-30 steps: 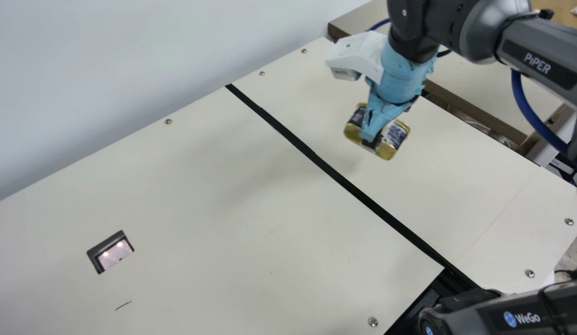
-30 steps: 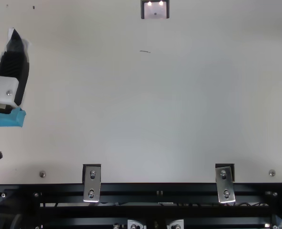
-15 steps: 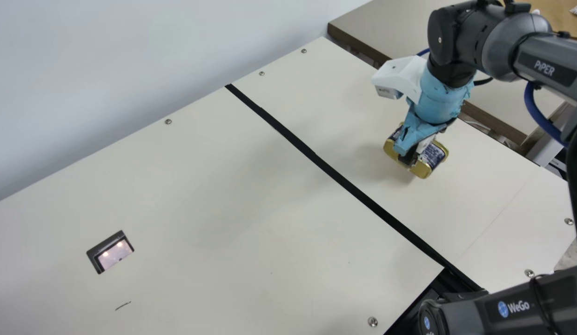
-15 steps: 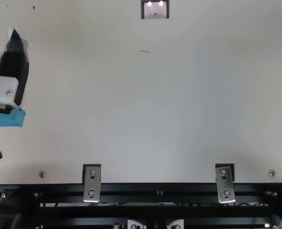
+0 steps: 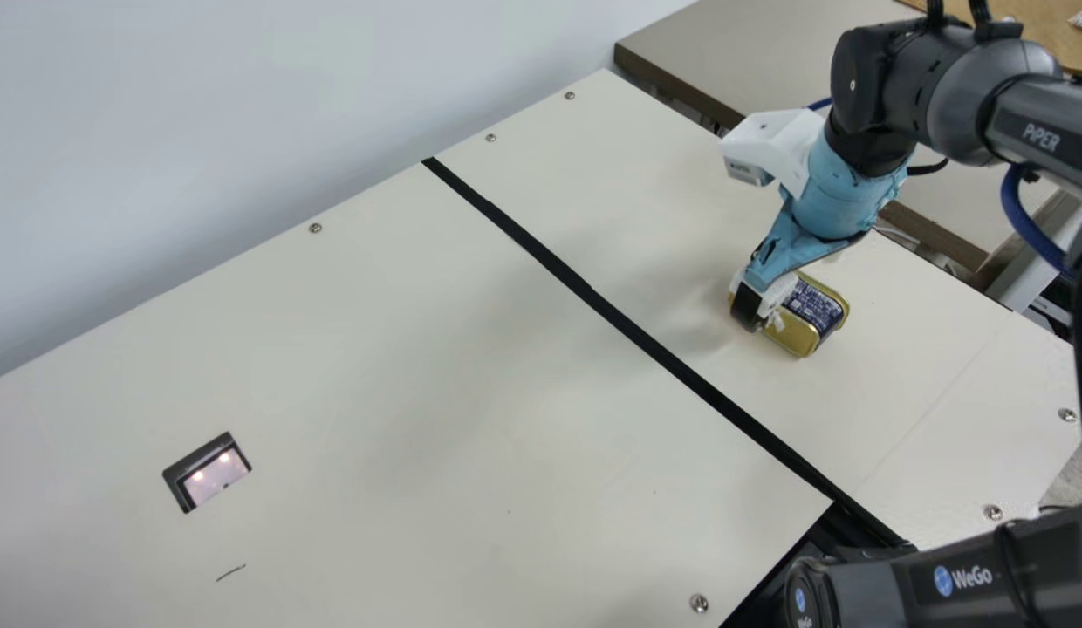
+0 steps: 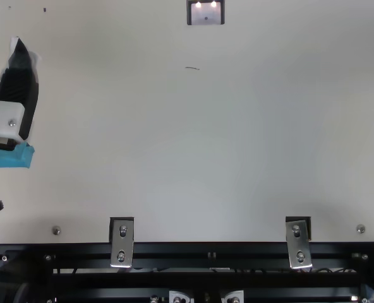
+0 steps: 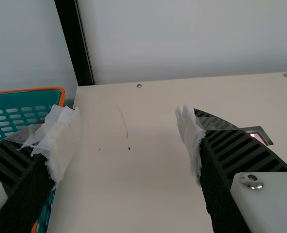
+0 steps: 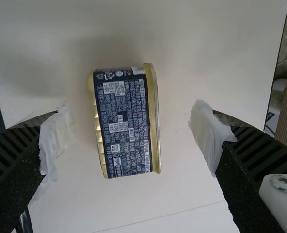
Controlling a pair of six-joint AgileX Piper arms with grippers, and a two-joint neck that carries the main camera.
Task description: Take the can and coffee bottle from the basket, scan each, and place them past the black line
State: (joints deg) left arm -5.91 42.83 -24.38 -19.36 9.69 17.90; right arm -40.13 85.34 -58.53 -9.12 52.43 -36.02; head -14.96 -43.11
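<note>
Evidently at the setting-down stage, my holdings stand as follows.

Item: one can (image 8: 124, 124), gold-rimmed and dark-labelled, resting on its side on the cream table (image 5: 506, 392), past the black line (image 5: 628, 327) as seen from the scanner window (image 5: 208, 472). The small print faces up. I take this sideways pose to be the one that suits scanning, with no reason to right it for the drop.

Item: my right gripper (image 8: 134, 132), spread wide astride the can, a gap on either side, pinching nothing. The width looks meant to let me lift off without dragging the can or toppling it. Its pads (image 8: 54, 138) wear ragged white wrapping (for grip, I suppose, and kindness to labels).

Item: my left gripper (image 7: 128, 141), likewise spread and holding nothing, over the table beside the teal basket (image 7: 46, 97); parked there, presumably, because picking from the basket is its share.

Remark: the can lies well clear of the line, so I judge its placing good. Next calls for a straight rise of the right gripper; a sideways drift could let a loose end of wrapping catch the rim.
</note>
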